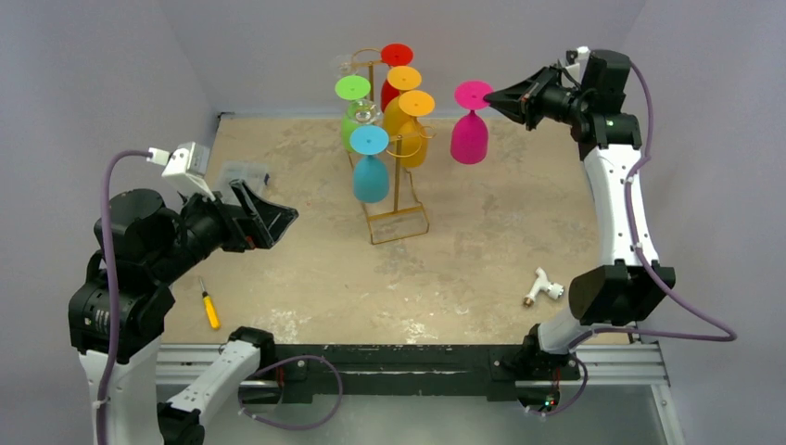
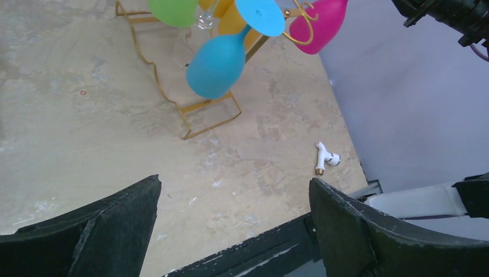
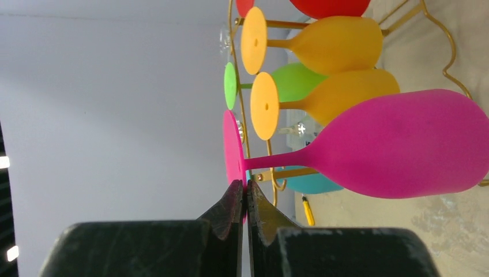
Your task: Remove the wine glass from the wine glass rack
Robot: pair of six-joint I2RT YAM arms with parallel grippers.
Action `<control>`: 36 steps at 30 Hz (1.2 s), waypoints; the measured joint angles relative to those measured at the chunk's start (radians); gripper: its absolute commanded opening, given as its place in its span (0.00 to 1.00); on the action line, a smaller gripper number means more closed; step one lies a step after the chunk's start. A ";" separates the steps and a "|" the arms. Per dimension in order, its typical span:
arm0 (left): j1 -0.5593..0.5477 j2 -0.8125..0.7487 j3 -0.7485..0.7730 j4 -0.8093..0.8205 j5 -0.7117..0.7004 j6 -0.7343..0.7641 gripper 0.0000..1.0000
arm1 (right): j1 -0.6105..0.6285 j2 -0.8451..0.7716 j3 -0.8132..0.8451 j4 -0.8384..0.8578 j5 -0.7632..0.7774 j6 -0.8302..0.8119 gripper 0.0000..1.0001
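Note:
The gold wire wine glass rack (image 1: 399, 221) stands at the table's middle back. Several coloured glasses hang upside down on it: red (image 1: 395, 69), orange (image 1: 413, 125), green (image 1: 352, 102) and blue (image 1: 371, 167). My right gripper (image 1: 491, 95) is shut on the round foot of a pink wine glass (image 1: 470, 134). It holds the glass upside down in the air to the right of the rack, with a gap to the nearest orange glass. The right wrist view shows the jaws (image 3: 243, 183) pinching the pink foot's edge (image 3: 232, 150). My left gripper (image 1: 271, 219) is open and empty at the left, above the table; it also shows in the left wrist view (image 2: 233, 182).
A yellow screwdriver (image 1: 211, 311) lies near the front left. A white pipe fitting (image 1: 543, 287) lies at the front right, next to the right arm's base. A clear plastic piece (image 1: 244, 173) lies at the back left. Purple walls close in the back and both sides.

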 measured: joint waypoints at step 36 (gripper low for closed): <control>0.000 0.220 0.109 0.346 0.282 -0.136 0.97 | 0.005 -0.164 0.101 0.626 0.031 0.528 0.00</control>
